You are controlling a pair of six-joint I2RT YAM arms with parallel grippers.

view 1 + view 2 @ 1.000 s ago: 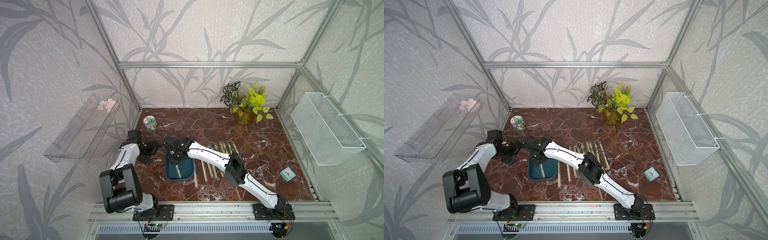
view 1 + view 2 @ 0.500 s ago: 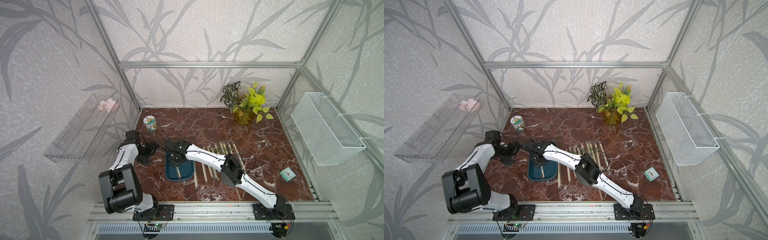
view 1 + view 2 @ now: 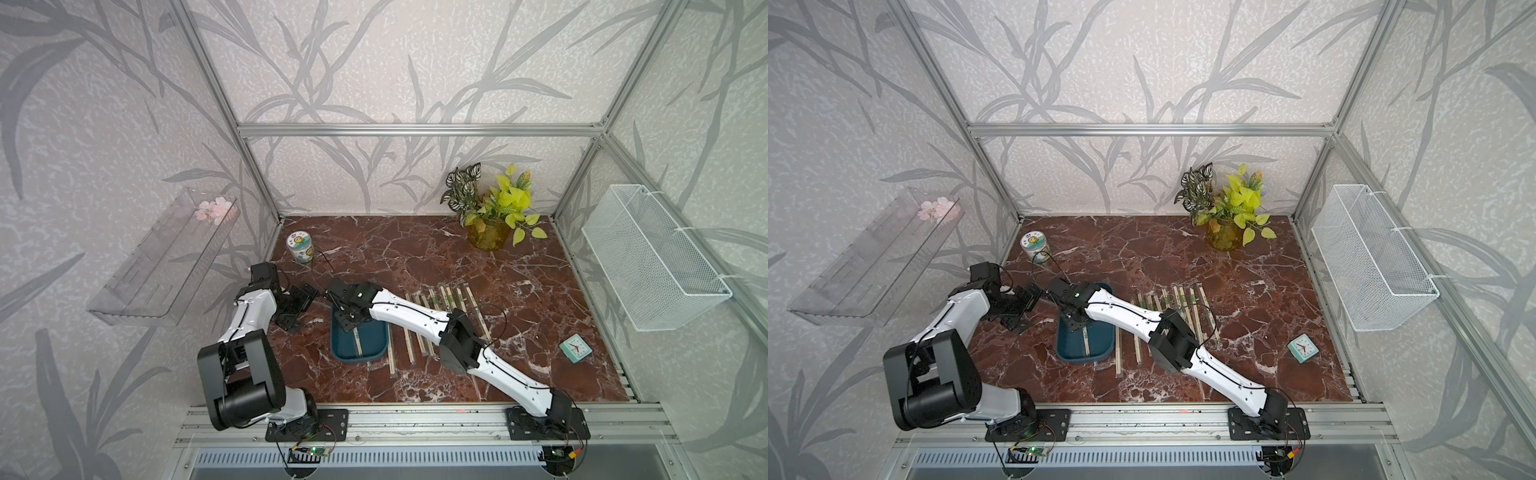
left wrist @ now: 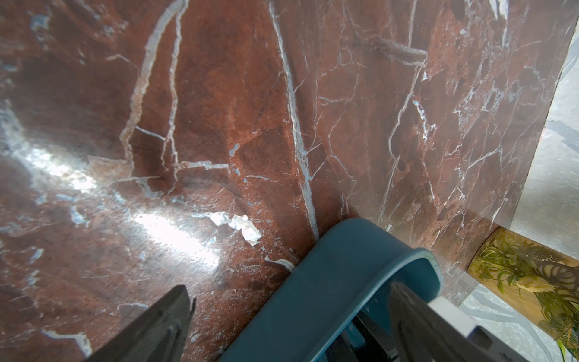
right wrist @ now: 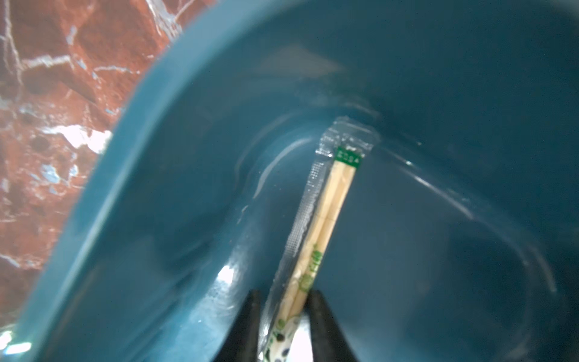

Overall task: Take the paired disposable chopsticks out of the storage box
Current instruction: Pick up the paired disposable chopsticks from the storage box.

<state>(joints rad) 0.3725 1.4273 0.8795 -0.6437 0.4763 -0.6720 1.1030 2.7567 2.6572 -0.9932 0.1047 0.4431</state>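
The storage box (image 3: 360, 360) (image 3: 1100, 351) is a shallow teal tray at the front left of the marble table. One pair of the paired disposable chopsticks (image 3: 357, 343) (image 5: 332, 200) lies inside it, in a clear wrapper with green print. My right gripper (image 3: 347, 322) (image 5: 285, 291) reaches down into the box, and its black fingers are closing on either side of that pair, not yet pressed on it. My left gripper (image 3: 301, 309) (image 4: 289, 285) is open at the box's far left corner, with the box's wall (image 4: 329, 282) showing between its fingers. Several more pairs (image 3: 432, 320) lie in a row on the table right of the box.
At the back left stands a small can (image 3: 300, 247), and at the back right a potted plant (image 3: 486, 237). Near the front right is a teal clock (image 3: 575, 348). The right wall carries a white wire basket (image 3: 652, 266). The left wall has a clear shelf (image 3: 166, 257).
My right gripper has come down and forward into the box, and its fingers have closed in on the pair lying there. The left arm has hardly moved.
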